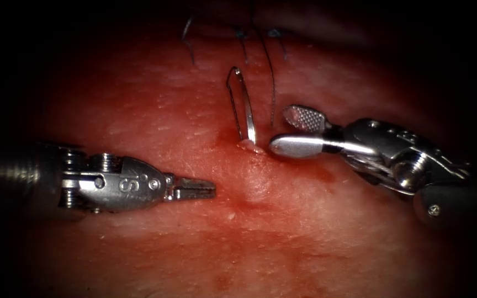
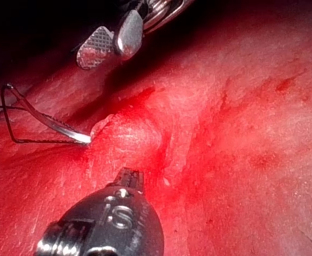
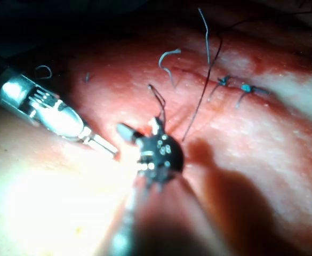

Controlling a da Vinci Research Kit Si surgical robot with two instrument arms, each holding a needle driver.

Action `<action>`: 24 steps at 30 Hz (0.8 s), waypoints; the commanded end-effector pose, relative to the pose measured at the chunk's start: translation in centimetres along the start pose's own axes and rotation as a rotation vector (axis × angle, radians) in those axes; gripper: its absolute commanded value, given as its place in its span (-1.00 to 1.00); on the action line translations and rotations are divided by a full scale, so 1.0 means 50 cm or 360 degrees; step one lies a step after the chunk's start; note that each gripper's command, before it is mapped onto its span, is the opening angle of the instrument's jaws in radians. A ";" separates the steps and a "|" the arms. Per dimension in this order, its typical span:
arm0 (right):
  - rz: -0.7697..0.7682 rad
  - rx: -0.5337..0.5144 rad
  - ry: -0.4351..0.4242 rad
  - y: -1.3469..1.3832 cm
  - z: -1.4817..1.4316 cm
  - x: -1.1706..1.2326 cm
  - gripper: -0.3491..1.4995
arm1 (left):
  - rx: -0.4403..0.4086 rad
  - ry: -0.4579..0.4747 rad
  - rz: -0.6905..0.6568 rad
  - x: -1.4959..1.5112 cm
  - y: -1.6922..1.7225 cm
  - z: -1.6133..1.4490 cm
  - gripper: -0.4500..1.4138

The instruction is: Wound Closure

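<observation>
right tool [image 1: 299, 132] is standing with its jaws spread and gripping nothing, its tips just right of the needle [image 1: 248, 113], probably placed to take hold of it. left tool [image 1: 194, 189] is lying low on the left side of the cut, jaws pressed together and carrying nothing, apart from the needle. the curved needle is sitting partly in the tissue [image 1: 282, 232], one end buried at a small raised mound beside the cut, the rest arching up free. dark thread [image 1: 272, 83] is trailing from it toward the far edge of the tissue, where tied stitches [image 3: 246, 88] with cut ends are sitting.
</observation>
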 end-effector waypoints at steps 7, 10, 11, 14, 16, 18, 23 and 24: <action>-0.0035 -0.0039 -0.0168 0.0099 0.0073 0.0014 0.87 | 0.0037 -0.0005 -0.0005 -0.0021 -0.0026 0.0056 -0.68; 0.0048 -0.0036 -0.0174 0.0123 0.0102 0.0017 0.87 | 0.0039 -0.0006 -0.0003 -0.0029 -0.0028 0.0057 -0.68; 0.0056 -0.0041 -0.0182 0.0130 0.0111 0.0017 0.87 | 0.0037 -0.0005 -0.0003 -0.0030 -0.0027 0.0057 -0.68; 0.0069 -0.0043 -0.0249 0.0147 0.0139 0.0014 0.89 | 0.0035 -0.0004 -0.0004 -0.0031 -0.0025 0.0056 -0.68; 0.0076 -0.0053 -0.0279 0.0153 0.0154 0.0012 0.93 | 0.0036 -0.0005 -0.0005 -0.0031 -0.0024 0.0055 -0.68; 0.0084 -0.0044 -0.0294 0.0155 0.0165 0.0009 0.93 | 0.0034 -0.0004 -0.0005 -0.0031 -0.0023 0.0054 -0.69; 0.0091 -0.0026 -0.0363 0.0150 0.0179 0.0003 0.87 | 0.0035 -0.0005 -0.0006 -0.0031 -0.0022 0.0054 -0.69; 0.0091 -0.0030 -0.0381 0.0149 0.0180 0.0002 0.86 | 0.0032 -0.0003 -0.0006 -0.0031 -0.0022 0.0054 -0.69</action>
